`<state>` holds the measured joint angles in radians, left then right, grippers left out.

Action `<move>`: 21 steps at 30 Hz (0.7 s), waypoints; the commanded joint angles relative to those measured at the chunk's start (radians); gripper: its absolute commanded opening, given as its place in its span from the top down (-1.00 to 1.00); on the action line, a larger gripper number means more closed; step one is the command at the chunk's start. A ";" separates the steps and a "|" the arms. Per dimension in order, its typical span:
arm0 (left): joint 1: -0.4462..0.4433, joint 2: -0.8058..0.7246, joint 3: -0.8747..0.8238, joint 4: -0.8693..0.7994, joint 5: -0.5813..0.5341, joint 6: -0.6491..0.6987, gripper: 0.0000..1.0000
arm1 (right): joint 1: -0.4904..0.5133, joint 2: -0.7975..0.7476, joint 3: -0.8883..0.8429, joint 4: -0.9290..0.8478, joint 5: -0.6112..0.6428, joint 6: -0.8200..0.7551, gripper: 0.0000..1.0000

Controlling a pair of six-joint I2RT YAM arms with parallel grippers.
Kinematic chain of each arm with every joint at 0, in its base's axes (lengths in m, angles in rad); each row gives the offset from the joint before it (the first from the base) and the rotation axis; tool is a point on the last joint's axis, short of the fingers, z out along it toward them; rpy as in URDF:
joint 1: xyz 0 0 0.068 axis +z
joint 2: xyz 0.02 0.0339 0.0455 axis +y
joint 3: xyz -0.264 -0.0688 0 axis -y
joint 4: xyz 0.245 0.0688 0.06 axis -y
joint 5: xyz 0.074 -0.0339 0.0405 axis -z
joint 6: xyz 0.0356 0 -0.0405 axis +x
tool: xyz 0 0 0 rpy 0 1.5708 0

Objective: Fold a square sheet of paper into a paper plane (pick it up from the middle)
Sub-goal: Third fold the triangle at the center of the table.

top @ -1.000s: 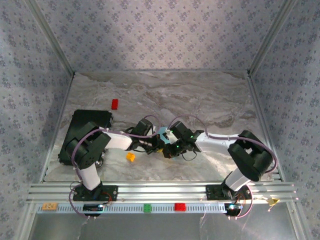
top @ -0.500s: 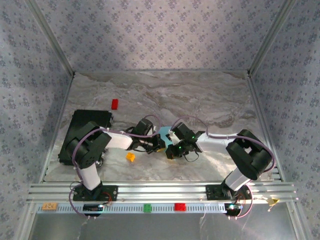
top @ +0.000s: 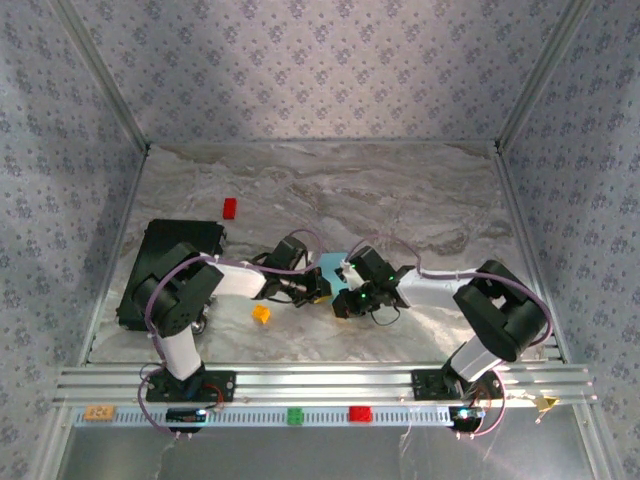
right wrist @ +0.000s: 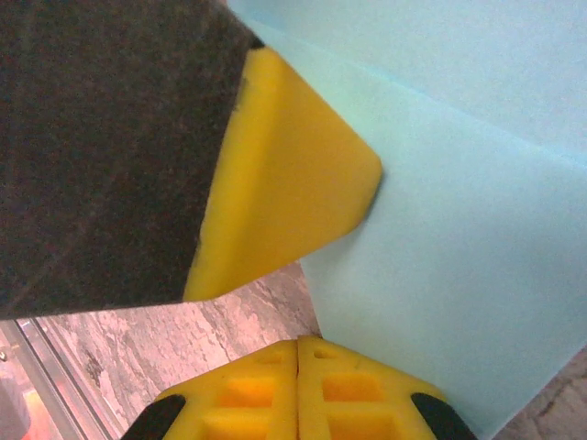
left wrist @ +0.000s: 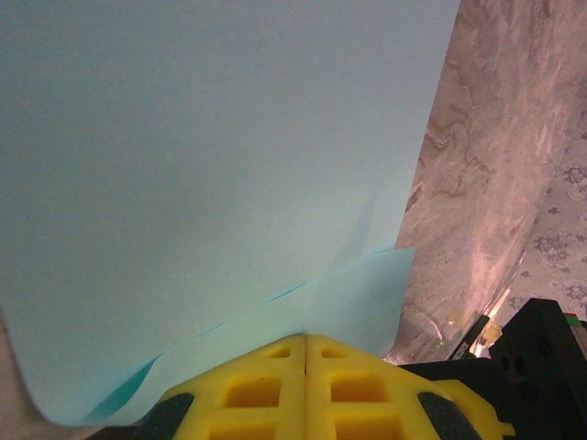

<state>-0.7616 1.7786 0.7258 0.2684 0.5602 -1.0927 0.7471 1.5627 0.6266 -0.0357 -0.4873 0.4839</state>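
The square sheet of paper (top: 331,266) is light blue and partly folded, lying on the marble table between my two wrists. In the left wrist view the paper (left wrist: 211,165) has a lower layer reaching down to my left gripper (left wrist: 305,337). That gripper is shut, its yellow tips against the paper's face. My right gripper (right wrist: 298,341) is also shut, its tips at the paper's (right wrist: 459,275) near edge, beside a crease. The left gripper's yellow finger (right wrist: 284,183) touches the same edge. From above, the left gripper (top: 312,290) and right gripper (top: 343,296) sit close together.
A black slab (top: 170,262) lies at the left under the left arm. A red block (top: 229,208) sits further back and a small orange block (top: 261,313) lies near the left forearm. Green (top: 295,415) and red (top: 359,413) blocks rest on the front rail.
The right wrist has shifted slightly to the right and nearer, uncovering a little more of the blue paper. The left arm has barely moved. Both grippers stay shut.
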 commanded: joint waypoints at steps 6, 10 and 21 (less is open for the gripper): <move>0.000 0.043 0.011 -0.089 -0.039 0.017 1.00 | -0.012 -0.036 -0.068 -0.022 0.011 0.032 0.83; 0.002 0.049 0.010 -0.090 -0.041 0.017 1.00 | -0.013 -0.052 -0.094 -0.009 0.012 0.046 0.83; 0.003 0.050 0.010 -0.094 -0.041 0.017 1.00 | -0.015 -0.129 -0.201 0.029 0.045 0.109 0.82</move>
<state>-0.7612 1.7882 0.7403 0.2565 0.5610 -1.0893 0.7368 1.4487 0.4786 0.0696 -0.4747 0.5560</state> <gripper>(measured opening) 0.044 0.090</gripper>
